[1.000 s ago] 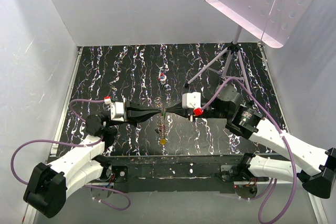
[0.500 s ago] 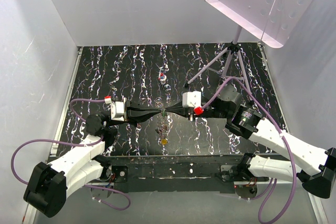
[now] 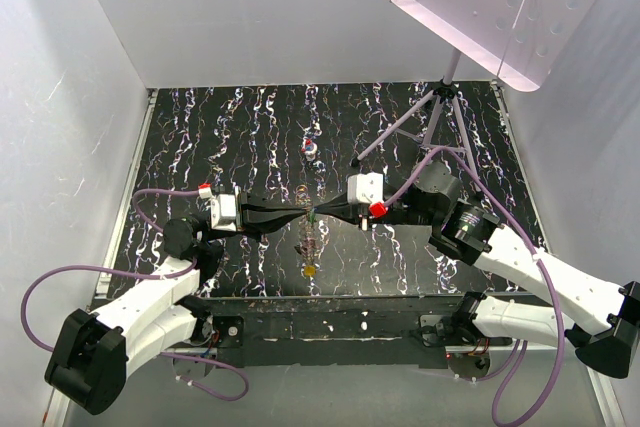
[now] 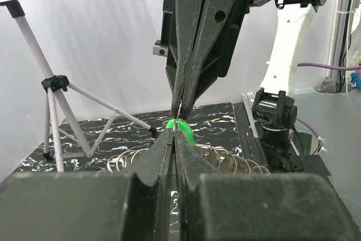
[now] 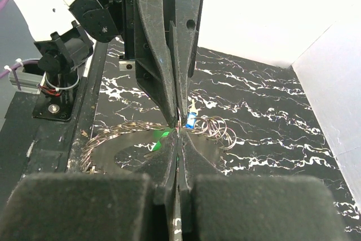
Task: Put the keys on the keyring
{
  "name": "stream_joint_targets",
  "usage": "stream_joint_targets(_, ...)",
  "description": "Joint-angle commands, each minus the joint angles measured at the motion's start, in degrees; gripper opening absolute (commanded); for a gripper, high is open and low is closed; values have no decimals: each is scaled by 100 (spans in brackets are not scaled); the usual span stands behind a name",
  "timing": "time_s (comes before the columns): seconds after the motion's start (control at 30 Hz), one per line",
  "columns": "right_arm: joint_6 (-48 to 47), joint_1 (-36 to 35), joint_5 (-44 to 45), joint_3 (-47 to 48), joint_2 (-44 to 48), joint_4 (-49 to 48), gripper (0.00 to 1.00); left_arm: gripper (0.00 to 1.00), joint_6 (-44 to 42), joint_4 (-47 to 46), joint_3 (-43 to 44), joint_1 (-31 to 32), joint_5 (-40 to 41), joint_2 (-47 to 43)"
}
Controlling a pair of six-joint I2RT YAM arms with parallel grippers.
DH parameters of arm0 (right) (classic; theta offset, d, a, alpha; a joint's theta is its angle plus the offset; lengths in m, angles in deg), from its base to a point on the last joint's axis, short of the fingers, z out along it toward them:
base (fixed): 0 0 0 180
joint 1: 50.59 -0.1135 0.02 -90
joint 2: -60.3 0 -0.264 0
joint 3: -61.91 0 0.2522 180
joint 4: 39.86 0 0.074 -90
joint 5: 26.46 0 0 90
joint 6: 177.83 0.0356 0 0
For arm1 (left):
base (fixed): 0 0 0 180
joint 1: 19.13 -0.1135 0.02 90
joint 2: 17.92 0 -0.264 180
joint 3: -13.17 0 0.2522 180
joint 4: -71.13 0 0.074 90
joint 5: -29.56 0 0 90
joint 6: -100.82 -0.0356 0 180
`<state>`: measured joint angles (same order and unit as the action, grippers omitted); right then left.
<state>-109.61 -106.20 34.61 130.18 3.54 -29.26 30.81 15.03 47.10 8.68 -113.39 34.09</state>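
Observation:
My left gripper (image 3: 305,214) and right gripper (image 3: 319,213) meet tip to tip above the table's middle. The left gripper (image 4: 175,135) is shut on the green key (image 4: 185,129), whose green head sticks out at its tips. The right gripper (image 5: 177,137) is shut on the keyring (image 5: 110,152), a flat grey ring with small wire loops round its rim, hanging below the tips (image 3: 310,238). The green key (image 5: 159,140) and a blue key (image 5: 190,120) show at the ring. A yellow key (image 3: 312,270) shows just below the ring. The red key is not visible.
A red-white-blue blob (image 3: 310,147) lies on the black marbled table (image 3: 220,137) behind the grippers. A tripod stand (image 3: 435,112) with a pink perforated plate (image 3: 490,2) stands at the back right. White walls close in the sides and back.
Both grippers stay tip to tip at almost the same spot. The hanging keyring has swung slightly under them.

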Motion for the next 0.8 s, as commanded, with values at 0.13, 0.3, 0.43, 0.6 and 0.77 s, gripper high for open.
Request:
stream_joint_targets(0.13, 95, -28, -96, 26, 6, -220, 1, 0, -74, -185, -12, -39, 180, -103)
stream_joint_targets(0.3, 104, -28, -78, 17, -3, -220, 1, 0, -65, -203, -12, -39, 197, -112)
stream_joint_targets(0.43, 113, -28, -52, 25, -3, -229, 1, 0, -48, -220, -12, -39, 180, -121)
stream_joint_targets(0.6, 113, -28, -34, 17, -20, -238, 1, 0, -39, -238, -12, -39, 171, -112)
stream_joint_targets(0.77, 139, -28, -34, -9, -20, -238, 1, 0, -30, -264, -21, -39, 162, -112)
